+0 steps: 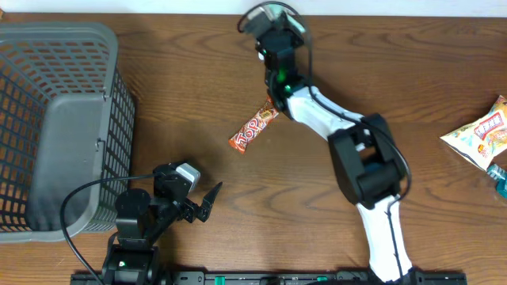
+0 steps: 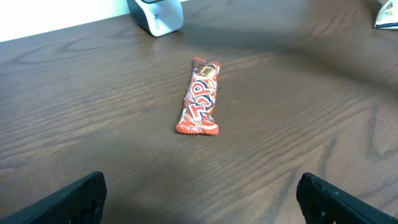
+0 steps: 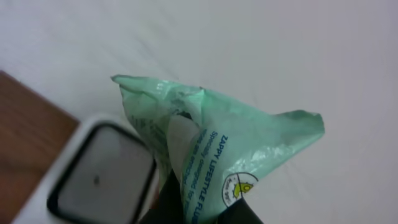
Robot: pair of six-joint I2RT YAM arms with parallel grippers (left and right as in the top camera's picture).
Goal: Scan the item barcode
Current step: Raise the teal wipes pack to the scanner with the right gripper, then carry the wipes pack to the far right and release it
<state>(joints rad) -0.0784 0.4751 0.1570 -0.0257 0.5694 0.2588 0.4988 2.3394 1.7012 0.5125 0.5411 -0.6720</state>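
Observation:
My right gripper [image 3: 205, 208] is shut on a pale green plastic packet [image 3: 217, 143] with printed text, and holds it up beside the scanner [image 3: 102, 177], whose dark window shows at lower left. From overhead, that gripper [image 1: 275, 28] is at the table's far edge, with the green packet [image 1: 291, 24] sticking out of it. The scanner [image 2: 155, 15] stands white and grey at the back in the left wrist view. My left gripper [image 2: 202, 211] is open wide and holds nothing, low over the table near the front [image 1: 202, 204]. No barcode is visible on the packet.
A red and orange candy bar [image 1: 254, 127] lies on the wooden table between the arms, straight ahead of the left gripper [image 2: 200, 98]. A grey mesh basket [image 1: 55, 127] stands at the left. A yellow snack bag [image 1: 479, 138] lies at the right edge.

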